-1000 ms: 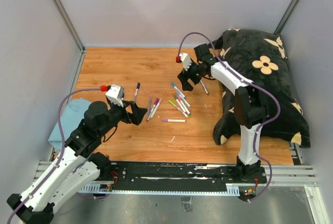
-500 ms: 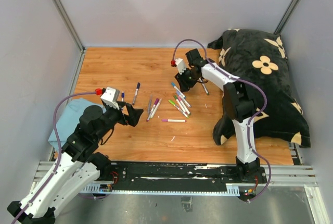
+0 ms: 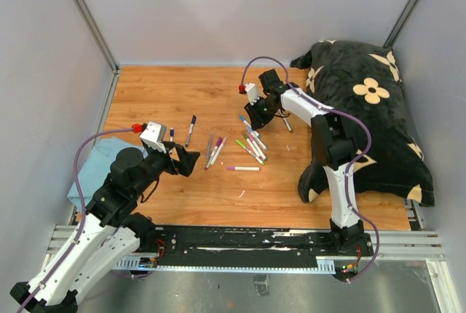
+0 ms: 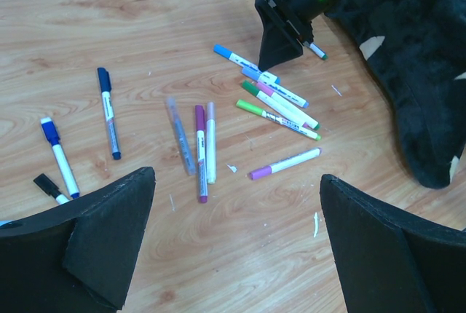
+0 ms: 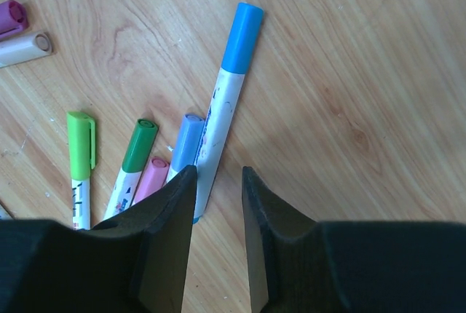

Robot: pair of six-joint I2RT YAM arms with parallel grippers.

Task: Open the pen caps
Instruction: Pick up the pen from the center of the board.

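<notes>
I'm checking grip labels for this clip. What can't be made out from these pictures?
- Right wrist view: whether the right gripper pinches the blue-capped pen; a finger covers the pen's lower end.
- Left wrist view: the black-capped pen runs behind a finger of the left gripper.
- Top view: the clustered pens are too small to tell capped from uncapped.

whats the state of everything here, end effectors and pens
left end effector, wide open, empty
right end effector, narrow gap, gripping nothing
blue-capped pen, capped, flat on the table
light green pen, capped
dark green pen, capped
navy pen, capped
purple pen, capped
</notes>
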